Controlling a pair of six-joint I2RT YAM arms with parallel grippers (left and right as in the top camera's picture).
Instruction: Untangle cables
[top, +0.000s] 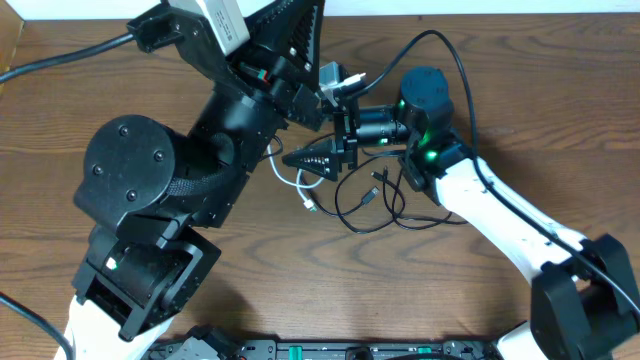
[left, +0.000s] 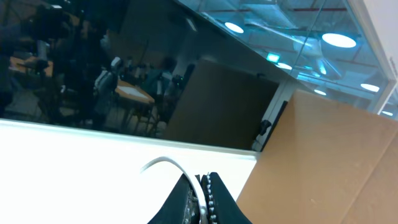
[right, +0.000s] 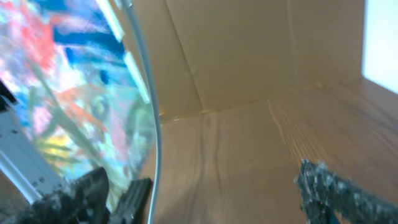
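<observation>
Left wrist view: left pincer (left: 202, 200) clamped shut on white cable (left: 163, 163), loop arching out at 10 o'clock. Right wrist view: right pincer (right: 211, 193) spread wide, grips nothing. Overhead: black cable (top: 385, 210) in loose loops on worktop (top: 520, 80), 5 o'clock of pincers. Advice: draw white out slowly, pin black, watch for snags.

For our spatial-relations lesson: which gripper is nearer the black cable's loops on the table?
Right. The right gripper sits just left of the black cable; the left gripper, pinching the white cable, is farther back.
</observation>
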